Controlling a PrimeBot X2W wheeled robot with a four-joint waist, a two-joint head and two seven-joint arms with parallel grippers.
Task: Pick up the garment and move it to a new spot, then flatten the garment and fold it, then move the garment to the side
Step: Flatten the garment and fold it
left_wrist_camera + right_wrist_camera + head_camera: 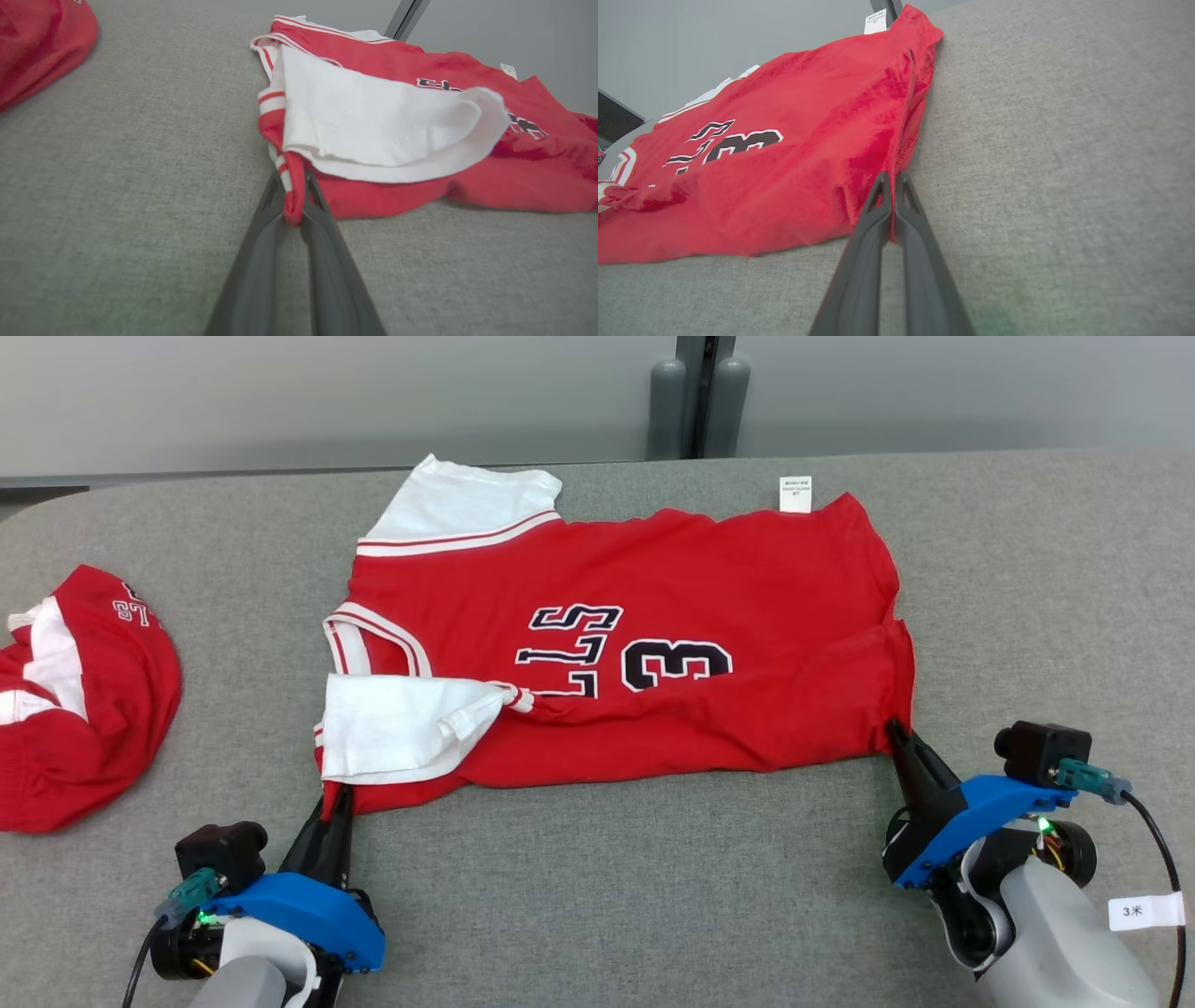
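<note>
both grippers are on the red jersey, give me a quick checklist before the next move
1. Left gripper shut on the jersey at its near left corner: ok, a red edge sits between the fingers.
2. Right gripper shut on the near right corner: ok.
3. Jersey lying flat: not ok, the near white sleeve is flipped onto the red front and bunched.
4. Jersey apart from the second red garment at the left: ok, bare table lies between them.
5. Both fabric layers caught in each pinch: cannot tell.
</note>
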